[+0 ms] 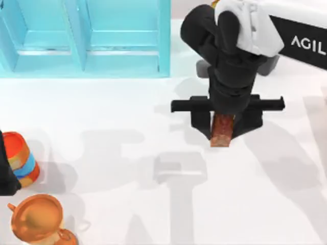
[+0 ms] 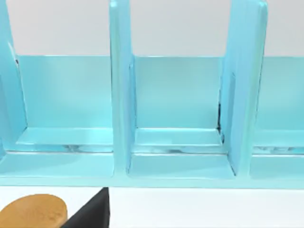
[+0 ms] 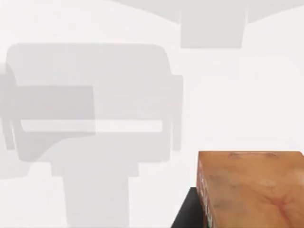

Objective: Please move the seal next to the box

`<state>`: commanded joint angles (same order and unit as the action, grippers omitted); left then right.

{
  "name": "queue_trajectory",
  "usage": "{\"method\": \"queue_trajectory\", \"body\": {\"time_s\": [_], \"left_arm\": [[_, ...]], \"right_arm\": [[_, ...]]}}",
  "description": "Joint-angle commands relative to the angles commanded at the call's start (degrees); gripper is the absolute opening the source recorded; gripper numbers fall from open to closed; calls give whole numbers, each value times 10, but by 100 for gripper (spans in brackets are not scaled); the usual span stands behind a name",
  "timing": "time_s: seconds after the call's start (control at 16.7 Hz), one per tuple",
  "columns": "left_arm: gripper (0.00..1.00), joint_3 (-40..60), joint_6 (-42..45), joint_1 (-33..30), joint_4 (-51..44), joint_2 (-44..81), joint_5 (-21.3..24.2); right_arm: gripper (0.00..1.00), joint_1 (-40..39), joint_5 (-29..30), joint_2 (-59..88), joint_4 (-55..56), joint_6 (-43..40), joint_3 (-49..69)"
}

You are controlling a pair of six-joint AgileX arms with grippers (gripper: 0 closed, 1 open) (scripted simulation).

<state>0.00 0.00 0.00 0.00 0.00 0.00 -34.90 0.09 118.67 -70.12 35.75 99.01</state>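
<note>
The seal [image 1: 223,131], a small reddish-brown block, hangs between the fingers of my right gripper [image 1: 222,135], which is shut on it right of the table's middle. Its shadow lies on the table down and to the left, so it is held off the surface. In the right wrist view the seal [image 3: 251,190] shows close up beside a dark finger [image 3: 186,214]. The box [image 1: 122,56], a light blue open case with upright dividers, stands at the back left, apart from the seal. The left wrist view faces the box [image 2: 180,164] and its compartments.
My left arm [image 1: 5,171] is parked at the table's left edge. Beside it stands an orange and blue striped object [image 1: 21,158]. An orange cup [image 1: 36,218] sits at the front left corner. White table surface [image 1: 127,168] lies between these and the seal.
</note>
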Motion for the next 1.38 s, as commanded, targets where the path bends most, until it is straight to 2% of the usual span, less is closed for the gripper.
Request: {"method": "queue_trajectory", "body": {"time_s": [0.3, 0.48, 0.6, 0.96, 1.2, 1.38], "left_arm": [[100, 0, 0, 0, 0, 0, 0], [100, 0, 0, 0, 0, 0, 0], [100, 0, 0, 0, 0, 0, 0], [100, 0, 0, 0, 0, 0, 0], [100, 0, 0, 0, 0, 0, 0], [100, 0, 0, 0, 0, 0, 0]], "right_arm": [[0, 210, 2, -5, -86, -210, 78], [0, 286, 2, -7, -119, -285, 108], [0, 306, 1, -9, -128, -304, 117], [0, 308, 3, -8, -119, -296, 111], [0, 306, 9, -12, -61, -264, 56], [0, 304, 9, -6, -14, -276, 1]]}}
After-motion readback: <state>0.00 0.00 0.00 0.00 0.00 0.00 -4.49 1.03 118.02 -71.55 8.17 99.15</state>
